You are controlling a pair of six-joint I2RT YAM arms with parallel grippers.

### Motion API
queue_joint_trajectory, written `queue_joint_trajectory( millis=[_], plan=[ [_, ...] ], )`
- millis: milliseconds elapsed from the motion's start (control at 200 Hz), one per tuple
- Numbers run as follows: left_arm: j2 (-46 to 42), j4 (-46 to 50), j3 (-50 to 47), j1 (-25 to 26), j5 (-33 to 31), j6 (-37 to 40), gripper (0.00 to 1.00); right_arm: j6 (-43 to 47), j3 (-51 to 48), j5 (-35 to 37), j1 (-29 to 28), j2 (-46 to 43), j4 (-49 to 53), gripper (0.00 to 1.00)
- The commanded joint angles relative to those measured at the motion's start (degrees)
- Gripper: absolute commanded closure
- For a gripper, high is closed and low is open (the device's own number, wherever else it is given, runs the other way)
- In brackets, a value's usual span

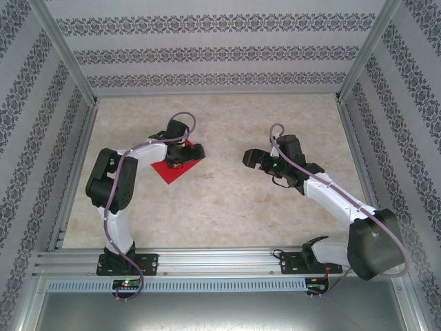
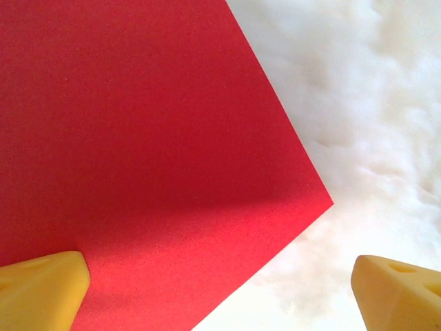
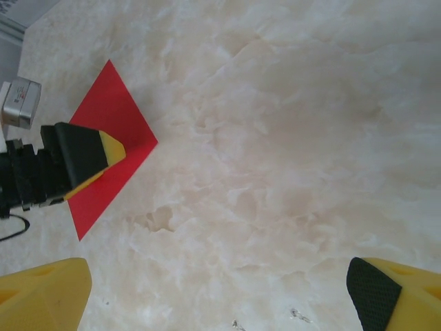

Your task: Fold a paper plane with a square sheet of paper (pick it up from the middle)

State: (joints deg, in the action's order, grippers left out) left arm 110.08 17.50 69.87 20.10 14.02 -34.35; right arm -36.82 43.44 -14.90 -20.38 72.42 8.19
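Note:
The square sheet of paper (image 1: pixel 171 170) is bright red and lies flat and unfolded on the table, left of centre. The paper plane is out of view. My left gripper (image 1: pixel 182 156) hangs open low over the sheet's right part. In the left wrist view the sheet (image 2: pixel 138 152) covers the left side. The left gripper (image 2: pixel 220 298) spans its right corner, one yellow fingertip (image 2: pixel 41 289) over the paper and the other over bare table. My right gripper (image 1: pixel 253 159) stands open and empty above bare table to the right. From its wrist view the right gripper (image 3: pixel 220 303) faces the sheet (image 3: pixel 117 117).
The table top (image 1: pixel 227 207) is pale and marbled. Patterned walls close it in on three sides, with metal posts at the corners. An aluminium rail (image 1: pixel 220 261) carries both arm bases along the near edge. Bare table lies between the two grippers.

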Motion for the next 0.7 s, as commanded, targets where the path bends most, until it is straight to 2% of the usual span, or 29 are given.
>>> queue_joint_trajectory(
  millis=[0, 160, 260, 365, 450, 579, 694],
  plan=[
    [2.8, -0.4, -3.6, 6.3, 9.9, -0.3, 0.0, -1.0, -0.7, 2.6, 0.3, -0.2, 2.1, 0.02],
    [2.0, -1.8, -1.3, 14.3, 13.0, -0.3, 0.0, -2.6, -1.2, 3.2, 1.5, -0.7, 2.6, 0.02],
    [-3.1, -5.9, -3.4, 15.8, 11.0, -3.0, 0.0, -3.0, -0.8, 1.4, 2.2, -0.7, 2.2, 0.03],
    [-11.0, -8.4, -7.1, 15.5, 4.6, -4.7, 0.0, -3.3, 1.4, -1.1, 2.2, 1.5, 2.6, 0.06],
    [-17.3, -6.8, -9.2, 15.3, -2.0, -4.4, 0.0, -4.4, 3.4, -4.6, 1.3, 4.8, 1.7, 0.14],
    [-27.1, -6.0, -16.0, 14.2, -13.7, -6.2, 0.0, -5.5, 7.4, -7.9, -2.8, 11.8, 0.1, 0.19],
    [-34.2, -6.1, -21.0, 12.7, -19.4, -7.0, 0.0, -4.4, 12.8, -8.7, -7.1, 18.7, 1.2, 0.21]
  ],
)
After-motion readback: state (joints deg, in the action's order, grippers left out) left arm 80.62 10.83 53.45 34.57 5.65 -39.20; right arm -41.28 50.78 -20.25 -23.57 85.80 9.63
